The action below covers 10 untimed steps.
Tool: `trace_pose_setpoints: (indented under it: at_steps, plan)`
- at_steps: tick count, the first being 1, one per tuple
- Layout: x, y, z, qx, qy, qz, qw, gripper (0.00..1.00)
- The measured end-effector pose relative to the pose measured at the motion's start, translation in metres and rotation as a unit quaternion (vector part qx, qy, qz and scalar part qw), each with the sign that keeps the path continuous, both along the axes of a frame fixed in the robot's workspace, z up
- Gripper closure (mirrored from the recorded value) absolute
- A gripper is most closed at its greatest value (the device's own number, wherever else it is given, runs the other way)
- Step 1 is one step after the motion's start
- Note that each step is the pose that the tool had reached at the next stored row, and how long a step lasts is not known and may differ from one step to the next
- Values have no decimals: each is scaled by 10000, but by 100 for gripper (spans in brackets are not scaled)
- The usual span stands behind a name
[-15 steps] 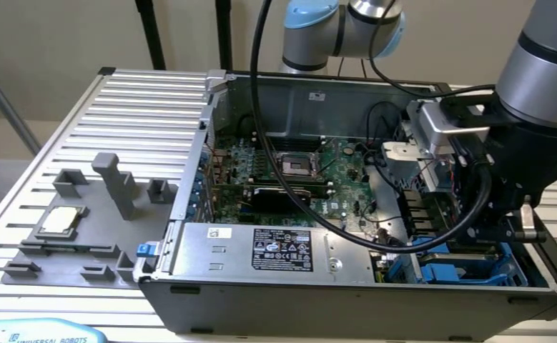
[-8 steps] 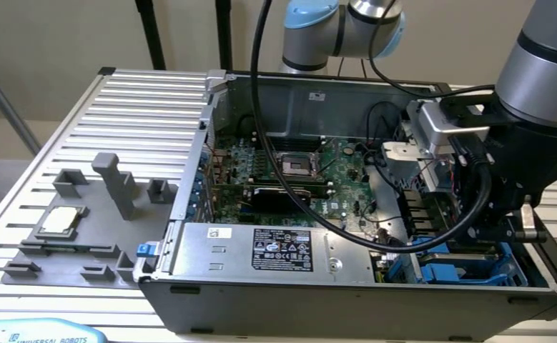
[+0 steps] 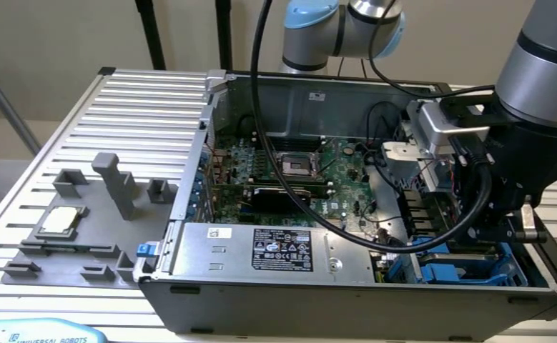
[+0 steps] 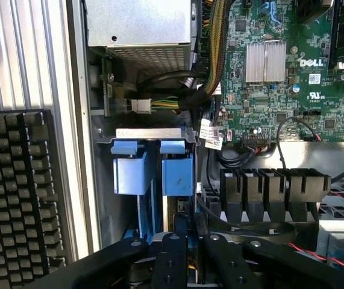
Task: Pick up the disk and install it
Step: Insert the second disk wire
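Wrist view: gripper reaching into computer case corner bay, fingers pinching upright blue-framed disk.

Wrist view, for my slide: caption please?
Gripper down over the blue drive carriers inside the computer case, beside the motherboard.

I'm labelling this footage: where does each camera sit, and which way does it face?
Exterior view: off the arm, above, looking down into the open computer case; the robot arm shows.
Wrist view: on the wrist, looking down at the blue carriers; the black tool shows.
Shared: motherboard, power supply box, blue carriers.
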<state>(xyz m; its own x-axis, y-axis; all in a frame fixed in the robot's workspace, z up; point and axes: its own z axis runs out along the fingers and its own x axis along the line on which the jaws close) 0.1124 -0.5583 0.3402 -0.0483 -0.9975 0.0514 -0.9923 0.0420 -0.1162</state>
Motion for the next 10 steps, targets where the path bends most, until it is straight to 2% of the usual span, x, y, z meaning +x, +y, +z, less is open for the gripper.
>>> trace_pose_setpoints:
  at_steps: [10]
  plan:
    - [10, 0, -7, 0, 0, 0, 10000, 84]
